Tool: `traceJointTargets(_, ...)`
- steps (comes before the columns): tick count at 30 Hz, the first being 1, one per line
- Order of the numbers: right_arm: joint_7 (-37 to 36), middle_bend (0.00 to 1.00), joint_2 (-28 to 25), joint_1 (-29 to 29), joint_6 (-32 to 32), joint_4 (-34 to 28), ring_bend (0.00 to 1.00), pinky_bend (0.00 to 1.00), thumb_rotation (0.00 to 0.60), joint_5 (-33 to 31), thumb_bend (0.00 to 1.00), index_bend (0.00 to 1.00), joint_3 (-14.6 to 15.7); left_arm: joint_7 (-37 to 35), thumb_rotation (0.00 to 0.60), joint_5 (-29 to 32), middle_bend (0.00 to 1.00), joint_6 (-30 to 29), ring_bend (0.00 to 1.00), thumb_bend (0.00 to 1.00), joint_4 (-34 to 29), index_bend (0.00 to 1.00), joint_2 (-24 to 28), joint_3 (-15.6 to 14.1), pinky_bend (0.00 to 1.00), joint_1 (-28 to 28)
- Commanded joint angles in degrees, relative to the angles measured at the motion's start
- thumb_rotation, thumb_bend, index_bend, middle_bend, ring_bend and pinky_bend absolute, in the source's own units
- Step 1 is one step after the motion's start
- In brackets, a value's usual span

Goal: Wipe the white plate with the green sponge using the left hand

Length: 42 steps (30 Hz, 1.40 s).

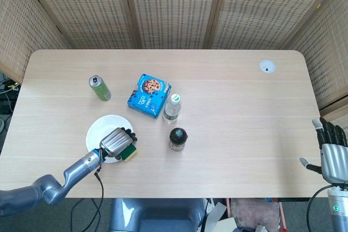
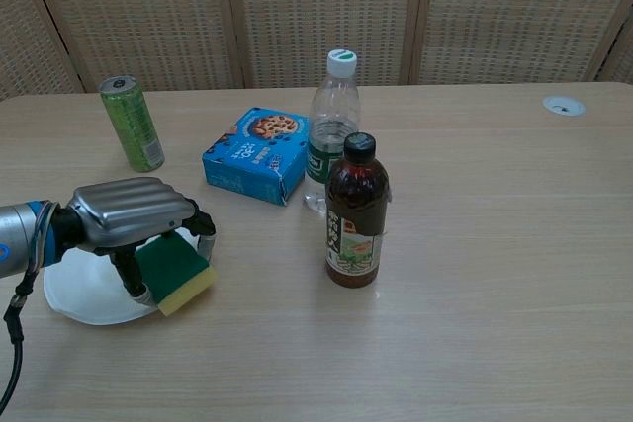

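**Left hand holds sponge at plate's right edge**

While the left hand (image 1: 116,141) sits at the near-left part of the surface (image 1: 228,118), we see its fingers (image 2: 203,223) curled over the green sponge (image 2: 175,269), grasping it. Sponge has a yellow underside and sits at the right rim of the white plate (image 1: 100,129), partly hanging over onto the surface; in chest view most of the plate shows to the left of the hand. We note a green can (image 1: 99,88) behind the plate, a blue cookie box (image 1: 149,95), a clear water bottle (image 2: 332,130) and a dark tea bottle (image 2: 357,212) to the right. Right hand (image 1: 330,153) is off the surface's far right edge, fingers extended and apart, holding nothing.
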State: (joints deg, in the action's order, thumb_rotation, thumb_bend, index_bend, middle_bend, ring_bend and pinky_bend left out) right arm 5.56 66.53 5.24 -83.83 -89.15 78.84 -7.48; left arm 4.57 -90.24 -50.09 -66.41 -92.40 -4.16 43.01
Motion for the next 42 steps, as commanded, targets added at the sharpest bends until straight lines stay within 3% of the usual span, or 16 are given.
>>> traceJointTargets(1,0.0,0.0,0.0,0.0,0.1,0.0,0.0,0.0,0.6,0.0,0.0,0.0,0.0,-5.3,0.6,-1.3,0.39,-2.3,0.31,0.1,0.7,0.49,0.3,-0.7,0.42,-0.8)
traceJointTargets(9,0.4,0.0,0.2,0.0,0.0,-0.1,0.0,0.0,0.6,0.3,0.0,0.0,0.3,-11.7,0.6,-1.3,0.39,-3.4,0.31,0.1,2.4,0.49,1.3,-1.2,0.42,-1.9)
traceJointTargets(18,1.0,0.0,0.4,0.1,0.1,-0.1,0.0,0.0,0.6,0.3,0.0,0.0,0.3,-17.2,0.6,-2.7,0.39,-3.6,0.31,0.1,8.3,0.49,-2.4,-1.9,0.42,-1.8)
traceJointTargets(27,1.2,0.0,0.5,0.1,0.0,-0.1,0.0,0.0,0.6,0.4,0.0,0.0,0.4,-18.2,0.6,-4.0,0.39,-3.6,0.31,0.11,9.6,0.49,-4.1,-2.8,0.42,-1.6)
traceJointTargets(35,0.7,0.0,0.3,0.0,-0.1,-0.2,0.0,0.0,0.6,0.5,0.0,0.0,0.4,-19.1,0.6,-4.1,0.39,-7.8,0.31,0.11,6.1,0.49,-0.8,-1.0,0.42,-1.7)
traceJointTargets(42,0.7,0.0,0.3,0.1,0.1,-0.2,0.0,0.0,0.6,0.4,0.0,0.0,0.3,-19.1,0.6,-4.2,0.39,-7.8,0.31,0.11,2.5,0.49,0.7,-0.8,0.42,-1.4)
